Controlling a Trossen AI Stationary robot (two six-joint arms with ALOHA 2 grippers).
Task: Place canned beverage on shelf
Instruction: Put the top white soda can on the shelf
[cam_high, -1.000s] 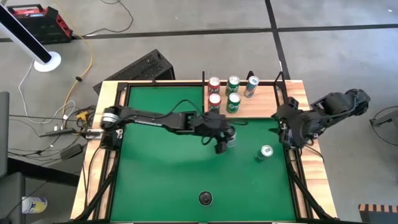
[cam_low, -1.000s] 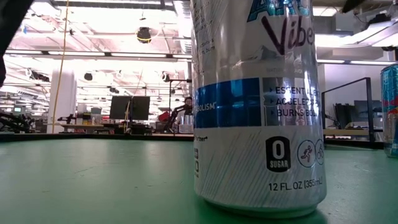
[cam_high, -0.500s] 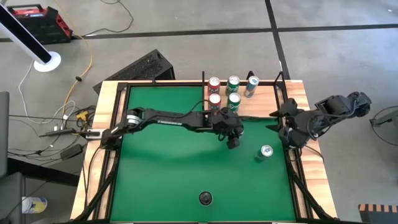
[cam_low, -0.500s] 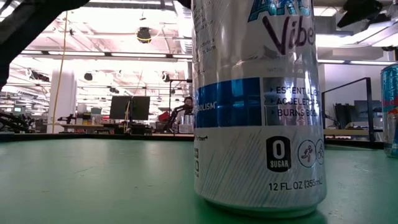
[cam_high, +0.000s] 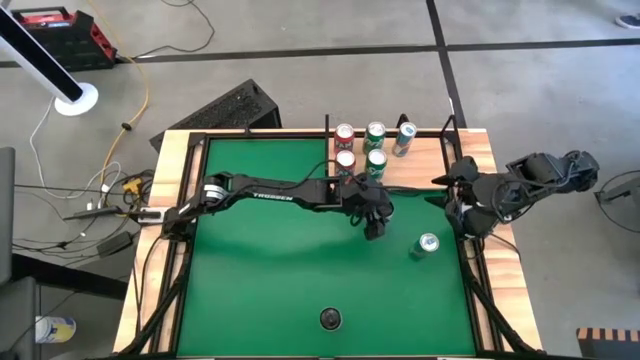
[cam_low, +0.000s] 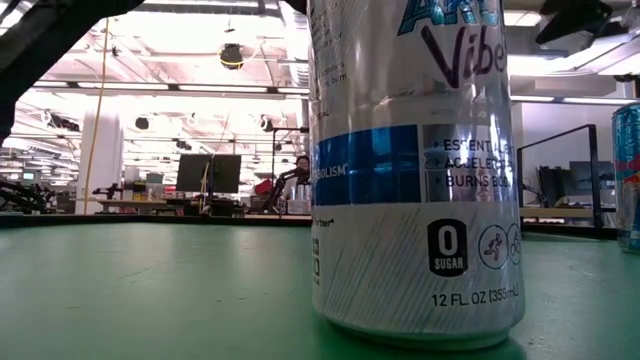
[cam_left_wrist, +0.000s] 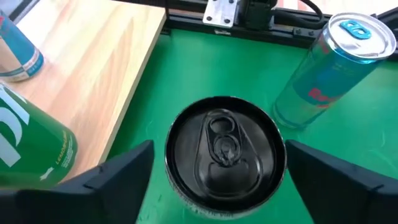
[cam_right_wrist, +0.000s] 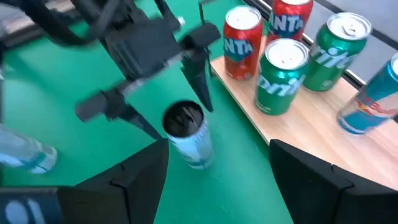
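Observation:
A silver-and-blue can with a black top (cam_left_wrist: 224, 149) stands upright on the green felt (cam_high: 270, 270), just in front of the pale-wood shelf (cam_high: 425, 168). Another can fills the low view (cam_low: 415, 170). My left gripper (cam_high: 373, 220) is open and reaches over the black-topped one, one finger on each side of the can's top (cam_right_wrist: 186, 121), with no touch that I can make out. My right gripper (cam_high: 452, 205) hangs open near the table's right edge, with nothing between its fingers. The shelf holds two red cans (cam_high: 345, 145), two green cans (cam_high: 376, 145) and a blue can (cam_high: 405, 137).
A blue-and-silver can (cam_high: 428, 243) stands on the felt to the right of the left gripper, seen also in the left wrist view (cam_left_wrist: 329, 68). The shelf's near edge (cam_left_wrist: 134, 93) lies close beside the black-topped can. A black post (cam_high: 327, 125) rises at the shelf's left end.
My left arm has stretched out toward the table's right and sunk, bringing its gripper over the black-topped can. The can has kept its place on the felt.

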